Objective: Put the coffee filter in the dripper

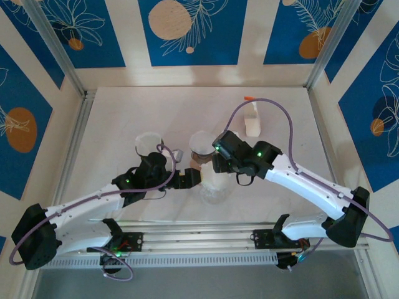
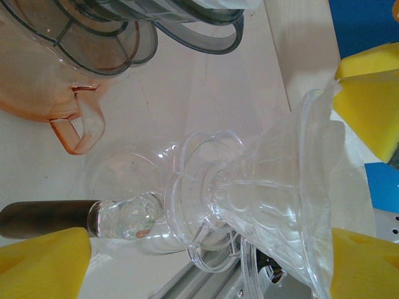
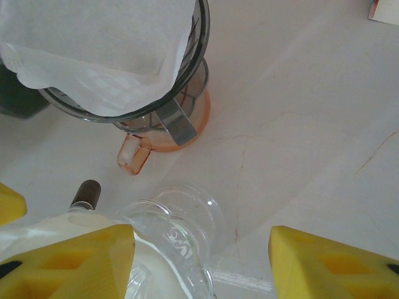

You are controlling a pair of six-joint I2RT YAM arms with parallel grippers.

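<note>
Beyond the left gripper (image 1: 187,177), at far left, a pale round vessel (image 1: 148,142) stands on the tabletop (image 1: 124,112), a cream, marble-like slab with thin veins; its contents cannot be made out. Blue wall panels (image 1: 190,31) with white leaf outlines and orange discs enclose the cell, set between aluminium posts (image 1: 59,47).

The left gripper's fingers (image 2: 37,265) are spread wide. The clear dripper (image 2: 262,199) stands on a glass server between them, the server's dark handle (image 2: 37,219) beside one pad; whether they press on the glass cannot be told.

Ahead of both grippers a smoke-grey dripper (image 3: 194,68) sits on an orange cup (image 3: 193,124) and holds a second paper filter (image 3: 93,56).

Below the right gripper (image 3: 201,240), whose fingers stand apart and pinch nothing, the coffee filter (image 3: 62,223) lies in the clear dripper's mouth, touching the pad on the left of that wrist view. An embossed mark on the dripper's glass is too small to read.

Beyond the right gripper, at far right, a white container (image 1: 252,123) with an orange tip stands well apart from the drippers; any lettering on it is too small to read.
</note>
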